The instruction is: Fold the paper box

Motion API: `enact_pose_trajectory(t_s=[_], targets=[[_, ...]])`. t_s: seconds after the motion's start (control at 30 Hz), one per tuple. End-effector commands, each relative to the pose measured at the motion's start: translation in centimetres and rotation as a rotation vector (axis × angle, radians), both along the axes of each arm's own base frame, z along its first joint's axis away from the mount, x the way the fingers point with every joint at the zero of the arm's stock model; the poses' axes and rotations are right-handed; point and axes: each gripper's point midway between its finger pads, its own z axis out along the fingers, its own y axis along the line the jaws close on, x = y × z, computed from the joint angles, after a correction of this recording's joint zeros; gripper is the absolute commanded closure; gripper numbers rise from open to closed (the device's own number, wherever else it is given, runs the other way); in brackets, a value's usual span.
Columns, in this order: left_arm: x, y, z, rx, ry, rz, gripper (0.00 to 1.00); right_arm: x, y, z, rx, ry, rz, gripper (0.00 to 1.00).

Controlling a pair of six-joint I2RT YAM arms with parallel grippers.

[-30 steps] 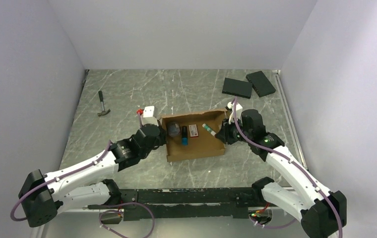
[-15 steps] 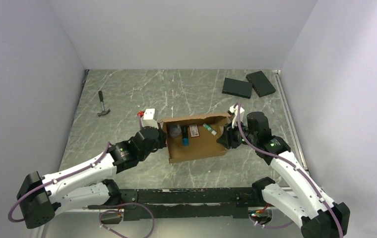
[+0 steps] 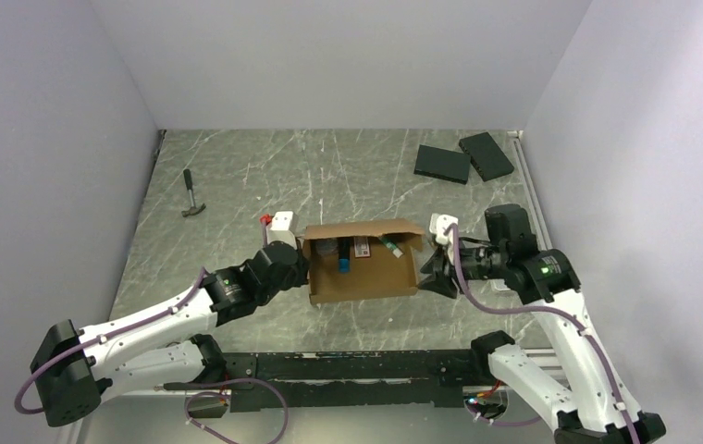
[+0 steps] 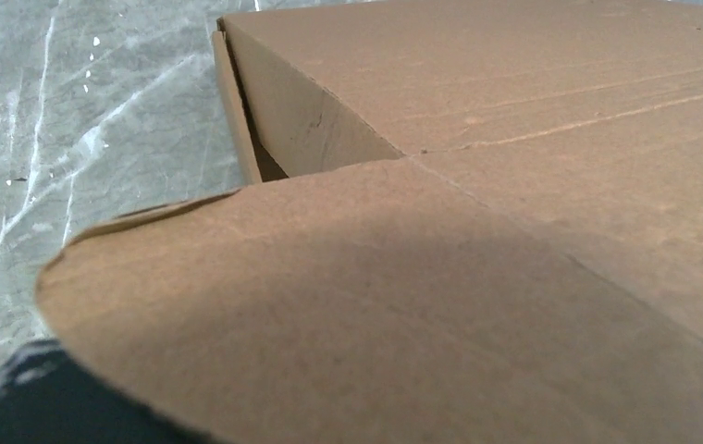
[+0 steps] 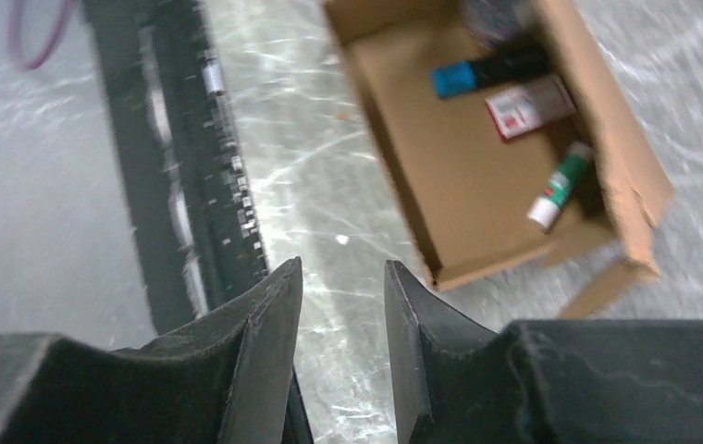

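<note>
The paper box (image 3: 362,268) sits mid-table (image 3: 237,185), btwn my two arms, top open. Inside, seen from the right wrist:
- a dark stick w/ a blue end (image 5: 491,69) toward the far side
- a small red-and-white packet (image 5: 530,104) just beside it
- a green-and-white tube (image 5: 561,185) lying tilted near the right end wall
- a dark grey lump (image 5: 491,14) in the far-left corner, too cut off to name

Box is plain brown corrugated card, shallow, rectangular. In the top view the far long flap leans in over the contents. The right end wall has a ragged notch, and a small tab pokes out onto the table at the far right corner.

My left gripper (image 3: 302,265) is at the box's left wall, jaws together. Its cam is filled w/ card: a round-cornered flap (image 4: 376,305) right up close and creased panels behind it. Can't tell if any card is pinched.

My right gripper (image 5: 340,268) hangs just off the box's right end, not touching it. Fingers (image 5: 265,342) are apart, w/ nothing btwn them.
</note>
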Motion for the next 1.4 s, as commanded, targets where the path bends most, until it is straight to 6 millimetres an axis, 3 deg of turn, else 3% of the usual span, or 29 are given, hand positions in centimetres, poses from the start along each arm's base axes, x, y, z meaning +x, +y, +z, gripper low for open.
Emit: enact_pose_trajectory(t_s=[0.0, 0.17, 0.37, 0.53, 0.73, 0.83, 0.97, 1.17, 1.23, 1.37], targets=[[-0.8, -0.2, -0.7, -0.001, 0.037, -0.024, 1.0, -7.3, 0.3, 2.8, 0.058, -0.107, 0.409, 0.58], [-1.0, 0.1, -0.9, -0.003, 0.041, -0.016, 1.0, -6.5, 0.0, 4.8, 0.014, -0.142, 0.443, 0.53], [-1.2, 0.3, -0.9, -0.014, 0.043, -0.013, 1.0, -2.7, 1.6, 8.5, 0.044, -0.187, 0.445, 0.32], [-1.3, 0.3, -0.9, -0.022, 0.039, -0.012, 1.0, 3.2, 3.2, 7.8, -0.025, -0.215, 0.349, 0.22], [-1.4, 0.1, -0.9, -0.039, 0.041, -0.019, 1.0, 6.5, 6.0, 5.9, -0.154, -0.241, 0.34, 0.24], [-1.4, 0.0, -0.8, -0.042, 0.04, -0.02, 1.0, 7.5, 6.6, 4.4, -0.213, -0.263, 0.321, 0.3], [-1.4, 0.1, -0.7, -0.046, 0.035, -0.02, 1.0, 8.1, 6.8, 3.3, -0.244, -0.272, 0.317, 0.47], [-1.4, -0.1, -0.2, -0.059, 0.031, -0.022, 1.0, 7.9, 6.9, 2.2, -0.262, -0.288, 0.339, 0.9], [-1.4, -0.1, 0.1, -0.066, 0.029, -0.022, 0.94, 7.9, 6.7, 2.1, -0.269, -0.299, 0.339, 1.0], [-1.7, 0.1, 1.1, -0.078, 0.025, -0.03, 0.75, 7.3, 6.1, 2.1, -0.273, -0.33, 0.344, 1.0]])
